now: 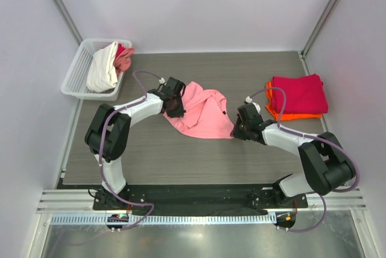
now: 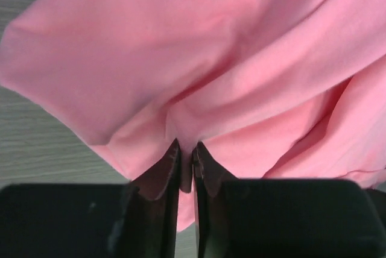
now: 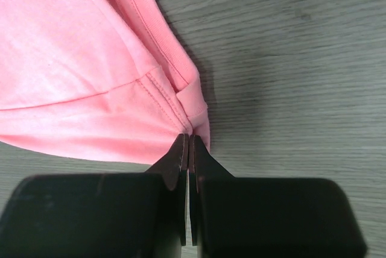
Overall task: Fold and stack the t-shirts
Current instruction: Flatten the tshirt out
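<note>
Both left gripper [image 2: 187, 147] and right gripper [image 3: 187, 139] pinch pink t-shirt [image 1: 202, 113] (crumpled).

We note a pink t-shirt [image 1: 205, 113] in the middle, crumpled and unfolded, stitched hem showing at its right corner. At far right, a red t-shirt [image 1: 300, 93] lies folded atop a folded orange t-shirt [image 1: 292, 116]. A white t-shirt [image 1: 102, 68] sits bundled in the basket [image 1: 73, 74], far left.

Overhead looks down; both wrist cameras closely share shirt [image 1: 202, 113].
</note>
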Available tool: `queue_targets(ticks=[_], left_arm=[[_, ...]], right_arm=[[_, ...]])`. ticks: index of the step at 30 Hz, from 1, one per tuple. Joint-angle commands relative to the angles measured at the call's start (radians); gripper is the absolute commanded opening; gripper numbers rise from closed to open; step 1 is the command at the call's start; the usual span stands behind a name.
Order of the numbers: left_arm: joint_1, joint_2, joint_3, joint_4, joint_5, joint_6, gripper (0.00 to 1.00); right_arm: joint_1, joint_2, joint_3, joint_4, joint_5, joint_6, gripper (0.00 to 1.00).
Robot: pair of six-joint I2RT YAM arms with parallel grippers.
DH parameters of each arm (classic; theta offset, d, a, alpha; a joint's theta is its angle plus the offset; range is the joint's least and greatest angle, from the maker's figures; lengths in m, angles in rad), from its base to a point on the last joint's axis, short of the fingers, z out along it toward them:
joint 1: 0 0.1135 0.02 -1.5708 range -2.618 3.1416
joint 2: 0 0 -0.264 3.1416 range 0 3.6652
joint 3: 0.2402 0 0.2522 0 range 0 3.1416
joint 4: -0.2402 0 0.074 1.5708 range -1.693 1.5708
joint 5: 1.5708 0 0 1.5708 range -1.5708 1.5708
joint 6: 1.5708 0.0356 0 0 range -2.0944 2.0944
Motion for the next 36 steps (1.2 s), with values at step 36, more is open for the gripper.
queue_targets(ticks=[36], left_arm=[[0.065, -0.740, 0.762, -0.617, -0.265, 0.108, 0.00]], right_arm=[[-0.058, -0.583, 0.232, -0.386, 0.076, -0.112, 0.01]])
